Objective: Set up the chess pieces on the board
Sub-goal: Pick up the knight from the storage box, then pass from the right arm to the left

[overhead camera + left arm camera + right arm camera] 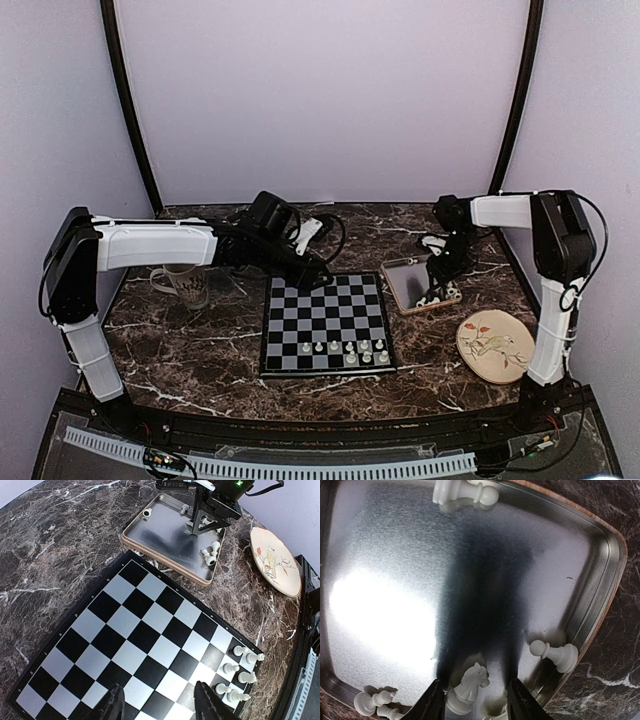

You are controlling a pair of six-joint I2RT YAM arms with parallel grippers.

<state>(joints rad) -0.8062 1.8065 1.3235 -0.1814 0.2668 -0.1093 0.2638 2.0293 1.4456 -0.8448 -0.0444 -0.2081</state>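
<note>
The black-and-grey checkered board (325, 318) lies at mid-table, with several small white chess pieces (345, 350) standing at its near right corner. In the left wrist view those pieces (240, 672) stand to the right of my left gripper (160, 707). It hangs open over the board (130, 630) with nothing between its fingers. My right gripper (476, 702) is down in the metal tray (385, 555), open, its fingers on either side of a white knight (470, 682) lying on its side. A pawn (555, 654) lies by the tray's right rim, and more pieces (462, 492) lie at the other edges.
The tray (405, 285) sits just right of the board, with the right arm over it. A round cream plate with a bird drawing (495, 345) lies at the near right. A mug (185, 285) stands left of the board under the left arm. A cable loops from the left gripper.
</note>
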